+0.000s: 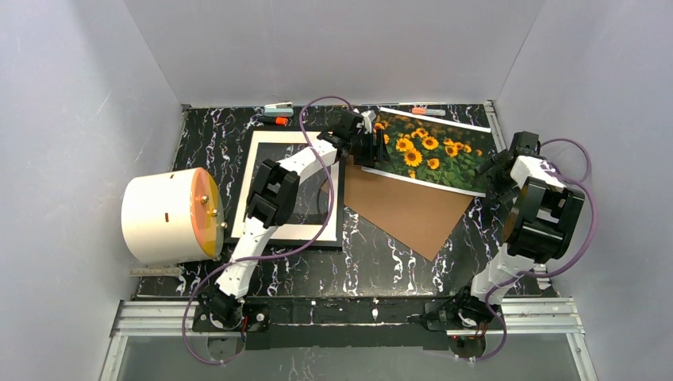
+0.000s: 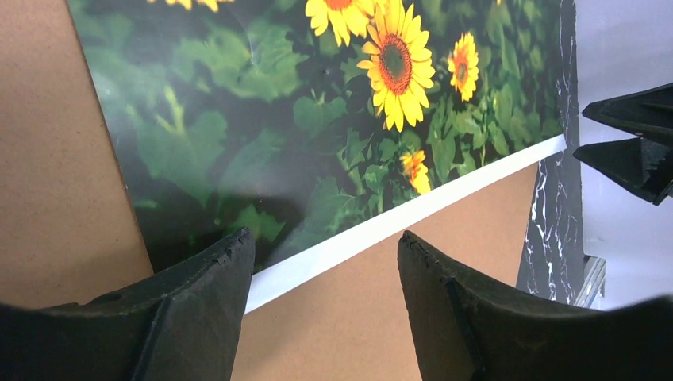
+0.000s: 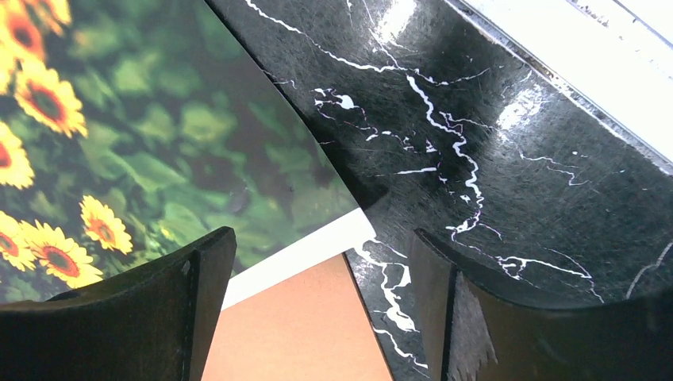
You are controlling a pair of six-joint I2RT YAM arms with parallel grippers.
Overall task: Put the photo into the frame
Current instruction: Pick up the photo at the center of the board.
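The photo [image 1: 432, 151], sunflowers on dark green with a white border, lies at the back right, its near edge overlapping the brown backing board [image 1: 405, 210]. The black frame [image 1: 278, 243] lies flat at the left, under my left arm. My left gripper [image 1: 368, 144] is open at the photo's left end. In the left wrist view its jaws [image 2: 321, 246] straddle the photo's white border [image 2: 413, 210] over the board. My right gripper [image 1: 496, 168] is open at the photo's right end. In the right wrist view it [image 3: 321, 246] straddles the photo's corner [image 3: 317, 238].
A white cylinder with an orange lid [image 1: 171, 214] lies on its side at the left edge. Marker pens [image 1: 278, 111] lie along the back wall. A ruler [image 1: 155, 271] lies near the front left. Grey walls enclose the black marble table [image 1: 381, 262].
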